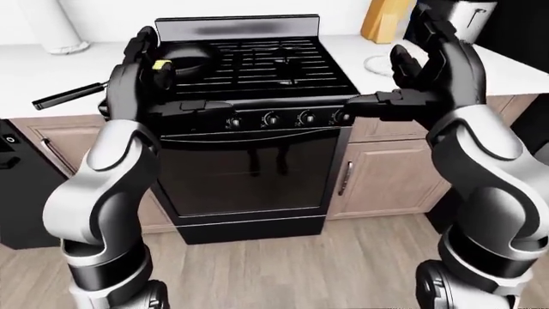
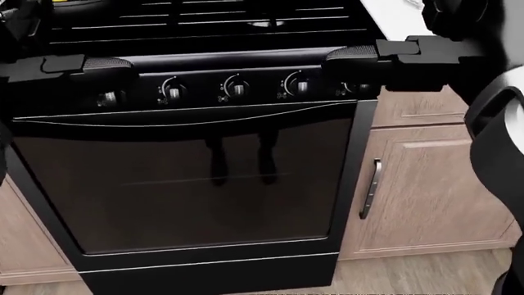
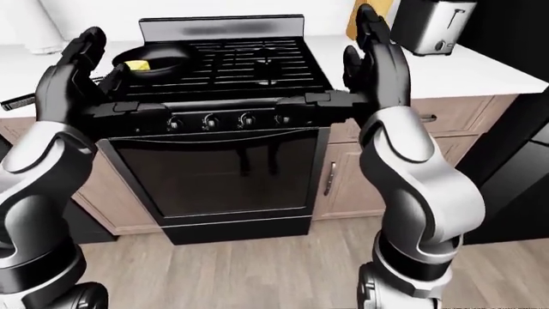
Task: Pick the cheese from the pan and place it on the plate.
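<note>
Nearest in the eye views are the robot's two arms, raised with forearms upright. The left hand (image 3: 73, 67) is held up with its fingers spread wide and holds nothing; one finger sticks out sideways toward the stove's control panel. The right hand (image 3: 375, 61) is likewise wide, fingers pointing up and closed on nothing, with one finger reaching sideways over the panel's right end.

Below them, wood floor (image 1: 283, 270) runs along the bottom of the views. The black stove (image 2: 188, 178) stands between wooden cabinets (image 2: 434, 184); its dark glass door fills most of the head view, and a row of knobs (image 2: 236, 86) runs along the panel above it. The cabinet door to the right carries a vertical metal handle (image 2: 373, 187).

On the stove top, at its far left corner, sits a black pan (image 3: 159, 59) with its long handle (image 1: 69, 94) reaching out left over the white counter (image 1: 51, 71). The yellow cheese (image 3: 136, 65) lies inside the pan near its left rim, partly hidden behind the left hand in the left-eye view.

On the counter right of the stove, a white plate (image 1: 378, 64) shows only in part behind the right hand. Farther off, near the wall, stand a toaster (image 3: 433, 26) and a tan board (image 1: 383, 19).
</note>
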